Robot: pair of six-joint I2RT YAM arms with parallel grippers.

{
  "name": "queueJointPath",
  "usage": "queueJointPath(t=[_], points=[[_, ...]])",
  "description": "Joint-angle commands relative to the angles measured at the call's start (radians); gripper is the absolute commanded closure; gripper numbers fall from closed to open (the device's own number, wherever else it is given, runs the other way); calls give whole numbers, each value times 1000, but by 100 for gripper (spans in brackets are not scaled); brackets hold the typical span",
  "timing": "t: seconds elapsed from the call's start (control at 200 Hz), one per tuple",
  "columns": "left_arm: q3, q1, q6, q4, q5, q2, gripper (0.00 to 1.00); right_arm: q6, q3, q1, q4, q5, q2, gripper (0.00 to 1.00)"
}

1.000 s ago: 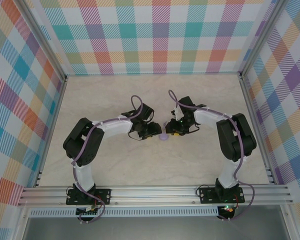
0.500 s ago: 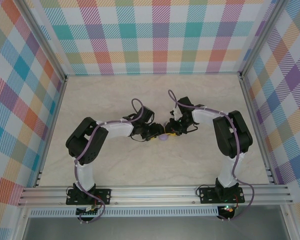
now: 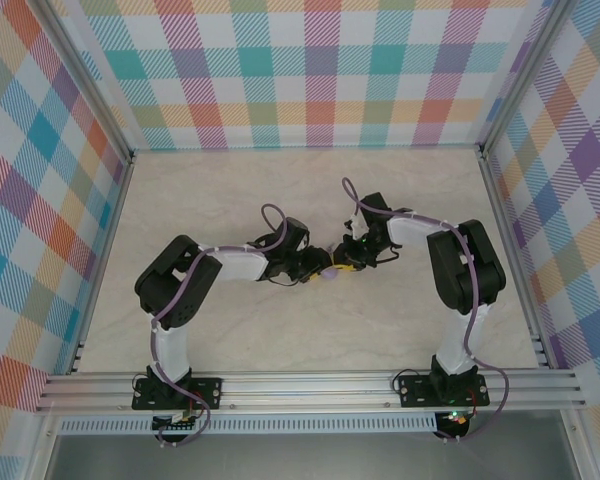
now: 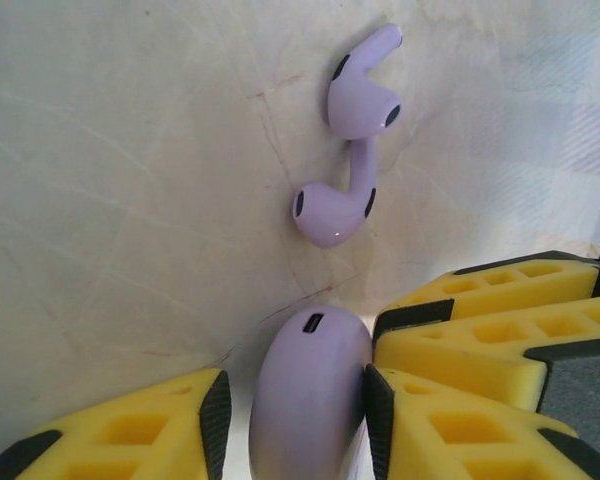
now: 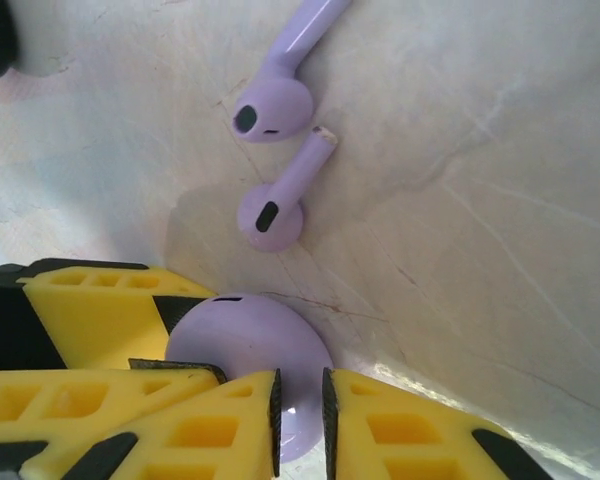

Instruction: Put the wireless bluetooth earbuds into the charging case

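Both arms are folded in over the middle of the table (image 3: 230, 200), wrists bent toward each other, and the two grippers meet nose to nose just right of centre in the overhead view. Between them sits the case (image 3: 327, 271), a small lavender pebble on the pale marbled top. The left gripper (image 3: 313, 270) is on its left side and the right gripper (image 3: 345, 265) on its right, both hard up against it. The left wrist camera gives it close up. The case is at the bottom middle of the frame, rounded, with a little dark slot on top, and the left gripper's black pads (image 4: 378, 410) stand one on each side of it. It's still closing on the case, and there's a hair of light at the left-hand pad. A yellow finger of the other gripper pokes in at the right edge, just beside the case. Look to the upper middle and there are the earbuds (image 4: 360, 105), two of them, both lavender, lying on the bare table one above the other. The lower one's stem runs up against the upper one. They're near the case but apart from it, not in it. In the right wrist camera the case is at lower centre-left. The right gripper's yellow fingers (image 5: 400, 430) are drawn almost together at the bottom edge with a sliver of lavender between them. They're pinched on the case, but whether on its rim or its lid I can't tell. The earbuds lie in the upper middle there, just beyond the case.
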Motion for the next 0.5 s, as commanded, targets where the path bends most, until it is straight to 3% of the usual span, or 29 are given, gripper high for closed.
queueJointPath(t=[0.0,0.135,0.33,0.495], points=[[-26,-53,-38,35,32,52,60,14,-14,22,13,-25,35,81],[-27,-56,-48,38,22,46,63,13,-14,20,15,-39,34,81],[-26,-57,-69,1,-8,19,78,18,-21,18,21,-40,3,81],[-15,-57,-103,-141,-84,-64,90,6,-57,8,49,13,-92,70]])
